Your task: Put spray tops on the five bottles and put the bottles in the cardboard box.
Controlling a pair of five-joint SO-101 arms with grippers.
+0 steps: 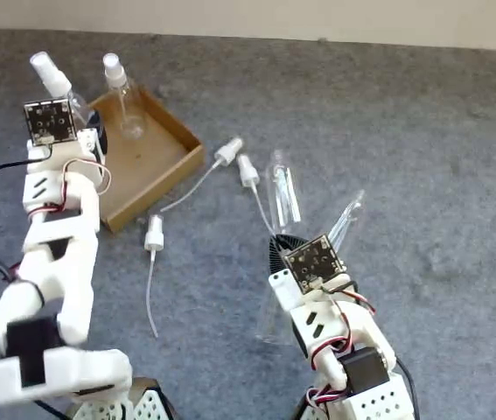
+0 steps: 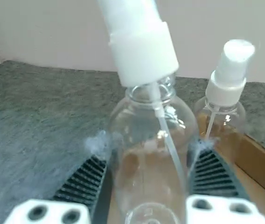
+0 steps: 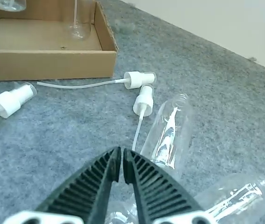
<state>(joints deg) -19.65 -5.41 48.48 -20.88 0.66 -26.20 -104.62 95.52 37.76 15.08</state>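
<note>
Grey carpet-like table covering (image 1: 422, 131) beneath everything. White left arm (image 1: 55, 254) stretched along one side of the shallow brown cardboard box (image 1: 156, 171); white right arm (image 1: 335, 341) well apart from the box, out past its open corner.

Left gripper (image 2: 148, 158) clamped on a clear round plastic bottle with a white spray top (image 2: 146, 126), one ribbed black pad pressed to each side of it, at the box's far corner (lifted, not resting on the box floor). Second clear bottle with a white spray top (image 2: 221, 109) upright inside the box, just beside the held one.

Right gripper (image 3: 122, 154) low over the covering, away from the box, jaws fully shut, holding nothing.

Outside the box, lying on their sides:
- first uncapped clear bottle (image 3: 169, 130), nearest the box of the three
- second uncapped clear bottle (image 3: 235, 196), farther from the box
- third uncapped clear bottle (image 1: 269, 319), under the right arm and farthest from the box

Smallest, all loose on the covering:
- first white spray top with a thin dip tube (image 3: 139, 79), near the box's corner
- second white spray top (image 3: 144, 100), just beside the first, one step farther from the box
- third white spray top (image 3: 10, 102), close along the box's outer wall
</note>
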